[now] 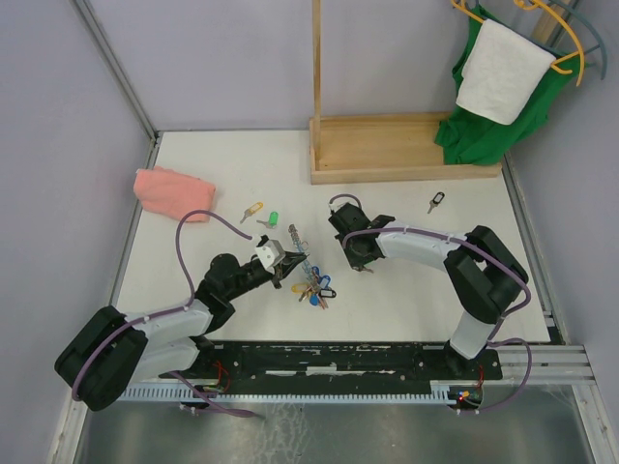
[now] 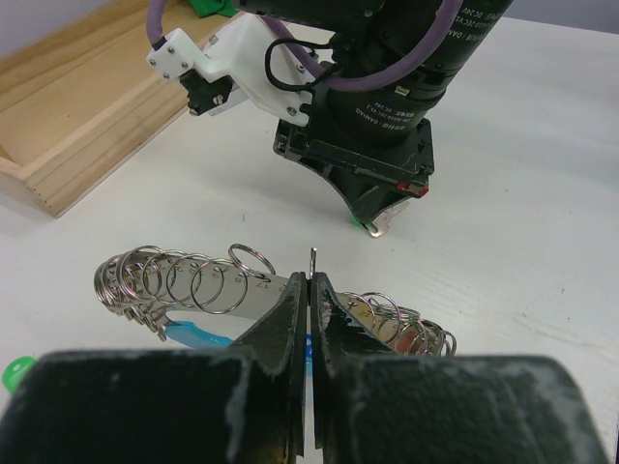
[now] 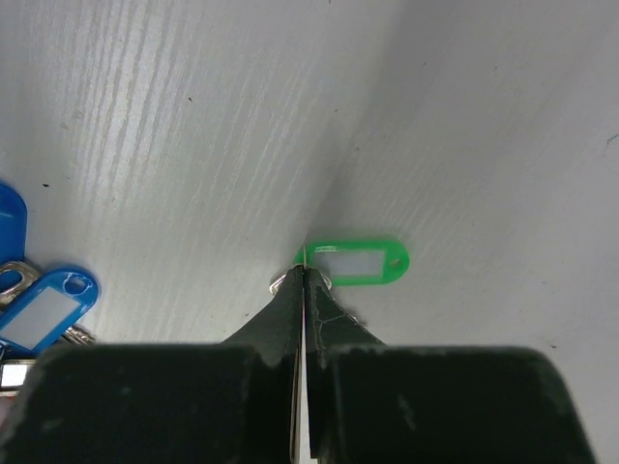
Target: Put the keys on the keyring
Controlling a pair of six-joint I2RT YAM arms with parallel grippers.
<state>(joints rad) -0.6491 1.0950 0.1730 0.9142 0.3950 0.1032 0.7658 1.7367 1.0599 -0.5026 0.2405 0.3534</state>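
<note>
The left gripper (image 2: pixel 309 282) is squeezed shut on the keyring (image 2: pixel 208 285). The keyring hangs above the white table (image 1: pixel 387 300), near the middle. Just to its right, the right gripper (image 3: pixel 303 275) is pinched shut on the little ring of a green key (image 3: pixel 353 263). Blue tags (image 3: pixel 44 309) lie to the left of that key.

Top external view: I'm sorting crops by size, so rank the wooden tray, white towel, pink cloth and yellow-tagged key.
1. wooden tray
2. white towel, though it hangs nearer the camera, so this is unsure
3. pink cloth
4. yellow-tagged key
</note>
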